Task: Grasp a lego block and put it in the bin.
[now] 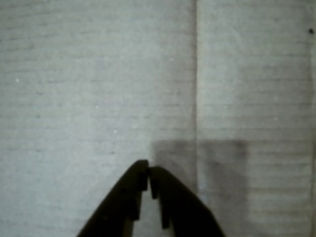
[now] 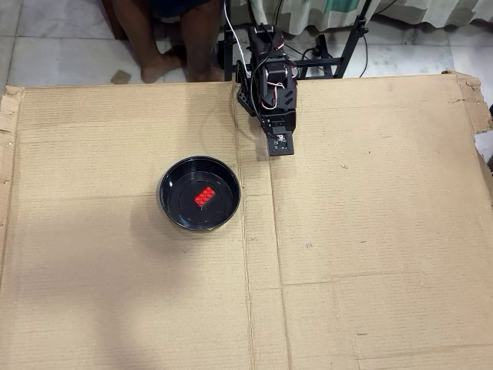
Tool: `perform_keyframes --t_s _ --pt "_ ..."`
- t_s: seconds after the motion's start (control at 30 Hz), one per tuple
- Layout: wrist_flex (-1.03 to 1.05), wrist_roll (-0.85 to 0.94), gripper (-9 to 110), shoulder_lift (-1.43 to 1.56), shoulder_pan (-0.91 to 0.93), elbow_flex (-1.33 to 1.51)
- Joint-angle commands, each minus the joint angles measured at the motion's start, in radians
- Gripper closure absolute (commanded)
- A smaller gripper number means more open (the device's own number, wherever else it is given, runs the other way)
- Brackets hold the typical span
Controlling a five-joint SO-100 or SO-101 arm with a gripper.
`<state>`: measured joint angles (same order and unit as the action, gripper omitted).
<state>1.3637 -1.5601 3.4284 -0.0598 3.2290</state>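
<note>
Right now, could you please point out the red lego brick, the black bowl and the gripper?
small red studded lego brick (image 2: 204, 196), overhead view, studded top.
glossy round black plastic bowl (image 2: 171, 208), overhead view, left rim.
gripper (image 1: 149, 173), wrist view, fingertips.

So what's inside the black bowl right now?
In the overhead view, one red lego block lies on the flat bottom of the bowl, near its middle. Nothing else shows inside; no part of the bowl's floor is covered.

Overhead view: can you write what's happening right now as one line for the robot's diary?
lego block: lying in bin | gripper: shut, empty, over bare cardboard | arm: folded back, apart from bin
</note>
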Motion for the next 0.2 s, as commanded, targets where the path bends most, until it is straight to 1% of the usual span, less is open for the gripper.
perform_keyframes --t_s 0.0,0.17 --pt "0.058 0.000 101 -0.006 0.005 0.015" --pt "0.058 0.000 101 -0.006 0.005 0.015"
